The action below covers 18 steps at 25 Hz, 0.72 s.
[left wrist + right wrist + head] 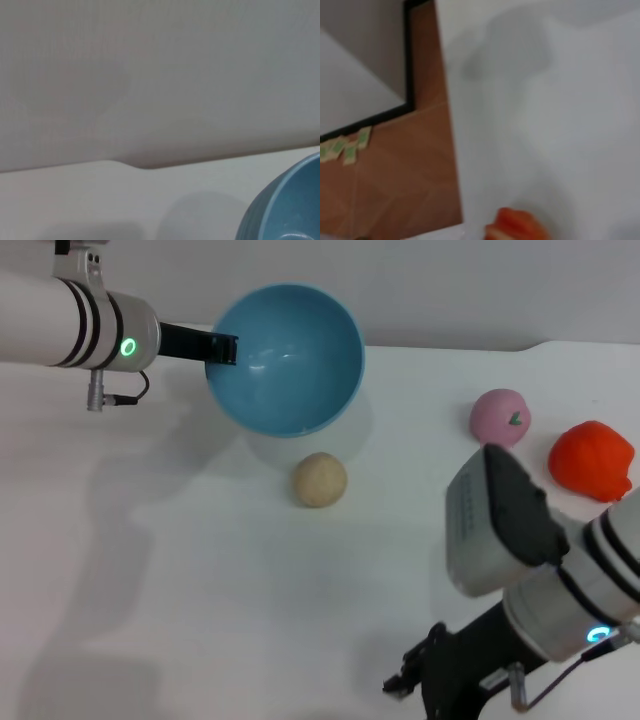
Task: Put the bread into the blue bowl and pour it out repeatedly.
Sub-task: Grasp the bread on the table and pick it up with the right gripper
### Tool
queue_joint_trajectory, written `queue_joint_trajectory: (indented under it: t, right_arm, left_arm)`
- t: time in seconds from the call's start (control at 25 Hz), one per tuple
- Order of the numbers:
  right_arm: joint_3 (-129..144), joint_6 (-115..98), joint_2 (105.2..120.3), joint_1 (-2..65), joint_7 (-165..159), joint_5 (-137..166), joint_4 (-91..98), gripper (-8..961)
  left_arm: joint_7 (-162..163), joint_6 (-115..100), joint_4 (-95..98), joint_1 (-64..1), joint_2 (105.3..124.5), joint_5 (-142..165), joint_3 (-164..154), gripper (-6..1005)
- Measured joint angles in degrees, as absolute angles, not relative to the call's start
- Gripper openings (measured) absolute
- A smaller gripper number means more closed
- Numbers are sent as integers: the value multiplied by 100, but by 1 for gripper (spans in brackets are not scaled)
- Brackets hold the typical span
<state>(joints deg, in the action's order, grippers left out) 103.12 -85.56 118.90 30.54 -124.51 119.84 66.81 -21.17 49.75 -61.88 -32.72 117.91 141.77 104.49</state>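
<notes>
My left gripper (pixel 222 347) is shut on the near-left rim of the blue bowl (pixel 290 355), holding it above the table at the back, tipped so its glossy inside faces me. Nothing shows inside the bowl. Part of the bowl's rim and outer wall (pixel 282 200) also appears in the left wrist view. The bread is on the table just in front of the bowl. My right gripper (pixel 412 676) hangs low at the front right of the table, far from the bowl.
The small round beige bread roll lies just in front of the bowl's shadow. A pink ball (pixel 500 416) and an orange-red lump (pixel 592 459) (pixel 516 226) sit at the right. The right wrist view shows the table's edge and brown floor (pixel 395 170).
</notes>
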Motion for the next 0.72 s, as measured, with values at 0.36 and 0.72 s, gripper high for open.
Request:
queue_joint_trajectory:
  t: [0.36, 0.72]
  right_arm:
    - [10539, -8649, 11899, 3259, -12454, 11777, 6157, 654]
    - [10734, -8564, 11920, 3467, -12426, 11739, 5594, 653]
  left_arm:
    - [-1973, 5461, -6179, -3306, 11771, 14289, 10502, 6]
    - [-1709, 6290, -6244, -3392, 11756, 14754, 10517, 7]
